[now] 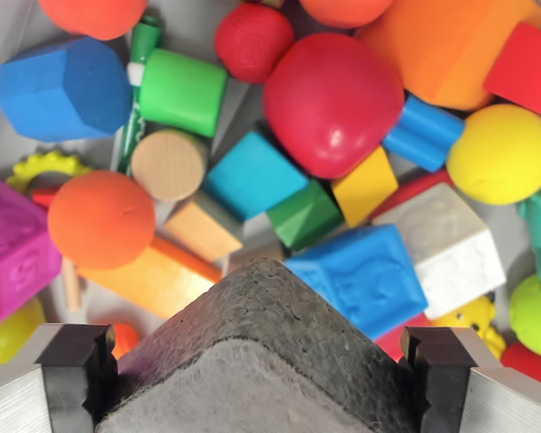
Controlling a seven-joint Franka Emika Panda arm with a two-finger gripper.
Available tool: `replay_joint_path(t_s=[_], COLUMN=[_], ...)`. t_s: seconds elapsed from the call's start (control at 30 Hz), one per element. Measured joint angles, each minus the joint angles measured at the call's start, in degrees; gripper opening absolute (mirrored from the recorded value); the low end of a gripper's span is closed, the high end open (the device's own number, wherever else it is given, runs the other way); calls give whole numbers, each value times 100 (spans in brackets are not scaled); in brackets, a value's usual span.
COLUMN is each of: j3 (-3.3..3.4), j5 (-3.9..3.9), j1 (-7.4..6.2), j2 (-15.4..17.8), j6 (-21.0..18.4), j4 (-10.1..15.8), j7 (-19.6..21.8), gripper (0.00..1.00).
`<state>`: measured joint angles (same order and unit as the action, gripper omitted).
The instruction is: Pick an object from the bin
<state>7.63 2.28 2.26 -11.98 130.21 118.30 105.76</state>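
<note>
Nearest the camera, a dark grey foam block (257,361) with a peaked top sits pinched between my gripper (257,370), its two black fingertips (77,361) pressed against either side. Beyond it lies the bin's pale grey floor (13,36), crowded with toys: a large glossy red ball (329,104), an embossed blue cube (365,275), an orange ball (101,219), a green cylinder (182,92) and a yellow ball (503,153) at far right.

grey foam block (261,361); red ball (329,104) — glossy

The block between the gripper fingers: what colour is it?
Dark grey foam block, seen in the wrist view.
</note>
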Motion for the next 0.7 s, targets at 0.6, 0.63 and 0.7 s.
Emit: replay_joint_path(t_s=[0.6, 0.63, 0.7], j3=[1, 1, 1], j5=[-84, -87, -93], j1=[0, 0, 0], j2=[476, 496, 525], j6=[-915, -964, -1041], j4=[-447, -476, -523], j7=[67, 69, 73], gripper=[0, 0, 0])
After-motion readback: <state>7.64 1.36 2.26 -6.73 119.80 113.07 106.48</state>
